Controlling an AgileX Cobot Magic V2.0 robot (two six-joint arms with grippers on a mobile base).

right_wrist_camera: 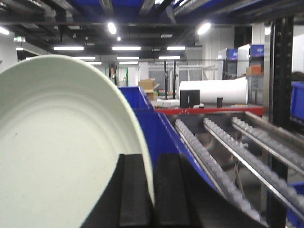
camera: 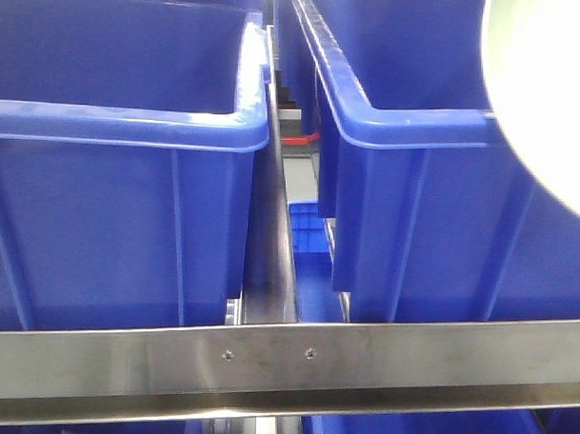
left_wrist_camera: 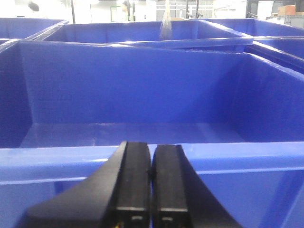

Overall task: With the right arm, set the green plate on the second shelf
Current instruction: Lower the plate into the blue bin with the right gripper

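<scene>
The right gripper (right_wrist_camera: 153, 190) has its jaws nearly shut on the rim of the green plate (right_wrist_camera: 61, 142), one finger on each face. The plate therefore stands on edge rather than flat, since pinching the thin rim is how such narrow jaws can carry a wide dish. In the front view the plate shows as a pale curve at the top right, raised above the right-hand blue bin (camera: 432, 231) and the metal rail (camera: 361, 367) of the shelf front. Roller tracks (right_wrist_camera: 213, 152) run beside the plate in the right wrist view — probably a shelf level, though I cannot tell which one. The left gripper (left_wrist_camera: 151, 175) has its jaws nearly closed on nothing and sits in front of a blue bin (left_wrist_camera: 142, 85) — out of the way, as the job belongs to the right arm. The plate is carried, not yet set down
</scene>
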